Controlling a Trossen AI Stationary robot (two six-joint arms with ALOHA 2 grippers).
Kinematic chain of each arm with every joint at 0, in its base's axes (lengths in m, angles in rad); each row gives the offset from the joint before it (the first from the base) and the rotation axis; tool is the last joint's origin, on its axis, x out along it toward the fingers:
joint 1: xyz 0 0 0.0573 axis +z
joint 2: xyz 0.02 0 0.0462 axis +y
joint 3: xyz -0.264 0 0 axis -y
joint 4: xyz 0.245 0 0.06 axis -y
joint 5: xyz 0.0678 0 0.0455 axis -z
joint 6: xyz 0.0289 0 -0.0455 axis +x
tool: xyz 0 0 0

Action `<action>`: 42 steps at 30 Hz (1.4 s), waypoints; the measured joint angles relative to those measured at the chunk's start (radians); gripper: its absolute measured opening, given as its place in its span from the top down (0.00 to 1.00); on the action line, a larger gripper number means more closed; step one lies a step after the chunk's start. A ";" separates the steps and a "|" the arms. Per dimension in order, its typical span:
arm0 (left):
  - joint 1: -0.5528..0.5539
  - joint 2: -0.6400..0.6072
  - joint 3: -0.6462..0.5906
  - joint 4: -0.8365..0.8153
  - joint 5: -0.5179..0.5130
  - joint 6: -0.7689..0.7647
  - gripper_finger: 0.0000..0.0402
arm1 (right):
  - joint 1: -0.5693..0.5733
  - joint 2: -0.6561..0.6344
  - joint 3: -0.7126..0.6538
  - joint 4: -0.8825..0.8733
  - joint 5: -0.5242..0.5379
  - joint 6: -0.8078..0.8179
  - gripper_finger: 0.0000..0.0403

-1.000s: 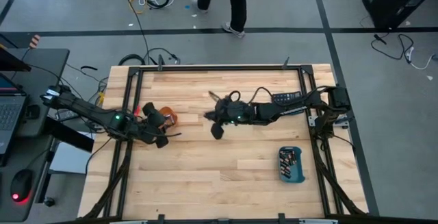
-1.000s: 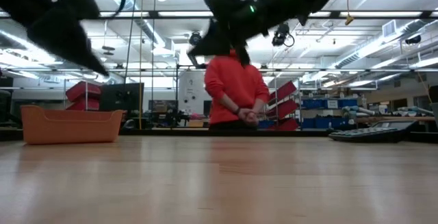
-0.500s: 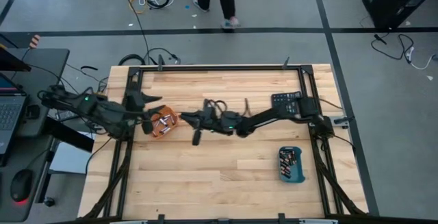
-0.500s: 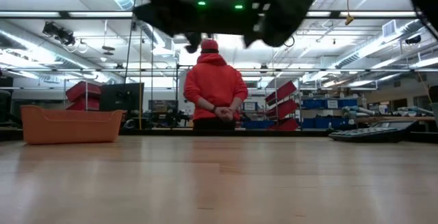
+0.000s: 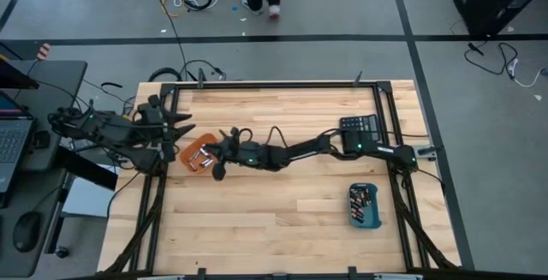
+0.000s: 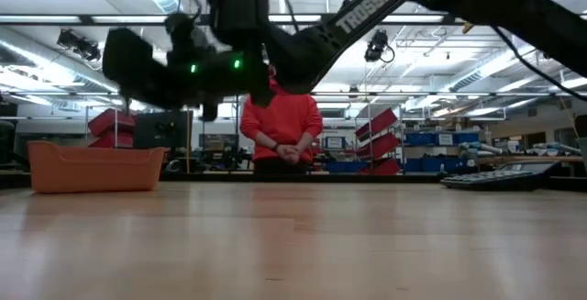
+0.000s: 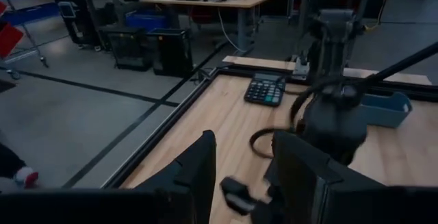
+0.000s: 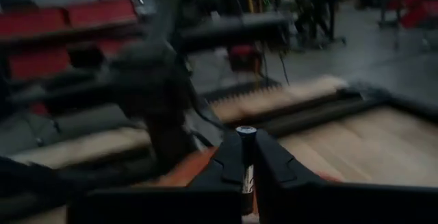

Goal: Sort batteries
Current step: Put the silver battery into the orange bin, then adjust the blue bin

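1. High view: the right arm reaches across the table toward its left side, and the right gripper hangs just beside the orange tray, on the side facing the table's middle. Loose batteries lie in that tray, so the drop spot lies a short way outward from the fingertips. The left gripper waits at the tray's far corner, near it yet with nothing between its fingers. The blue tray, which also holds cells, sits well apart near the right edge, and the black calculator lies by the right arm's base.

2. Low view: the right arm hangs above the table, the orange tray stands to one side, and a person in red stands in the room behind.

3. Left wrist view: the left gripper's own fingers stand spread apart, empty, looking along the table toward the calculator.

4. Right wrist view: the right gripper is pressed together on a battery. The cell's long axis seems to stand upright between the fingers, one end poking out, though blur makes this uncertain. Orange shows just past the fingertips, so the tray looks to be straight ahead and below.
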 joint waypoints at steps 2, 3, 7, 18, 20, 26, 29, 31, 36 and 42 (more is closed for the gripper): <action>0.000 0.000 0.000 0.002 0.000 0.000 0.65 | -0.010 0.019 0.024 -0.049 0.001 0.020 0.95; 0.000 0.000 0.000 0.002 0.000 -0.002 0.65 | -0.015 0.020 0.031 -0.066 0.001 0.036 0.93; 0.000 0.009 -0.001 0.002 0.001 -0.012 0.65 | -0.032 0.016 0.037 -0.121 0.004 0.086 0.83; 0.000 0.027 -0.002 -0.027 0.042 -0.043 0.65 | -0.014 -0.011 0.034 -0.126 -0.040 -0.011 0.74; 0.000 0.031 -0.009 -0.025 0.046 -0.045 0.65 | 0.004 -0.049 0.035 -0.141 -0.041 -0.070 0.75; 0.000 0.032 -0.083 0.016 0.049 -0.045 0.65 | 0.069 -0.164 0.035 -0.271 -0.049 -0.239 0.76; 0.000 0.032 -0.122 0.066 0.049 -0.044 0.65 | 0.100 -0.224 0.035 -0.339 -0.041 -0.304 0.76; 0.000 0.032 -0.141 0.095 0.053 -0.041 0.65 | 0.117 -0.265 0.036 -0.408 -0.021 -0.330 0.76; 0.000 0.032 -0.161 0.117 0.121 -0.042 0.65 | 0.156 -0.370 -0.012 -0.631 0.034 -0.324 0.76; 0.000 0.031 -0.182 0.114 0.155 -0.070 0.65 | 0.189 -0.545 -0.112 -0.905 0.036 -0.180 0.76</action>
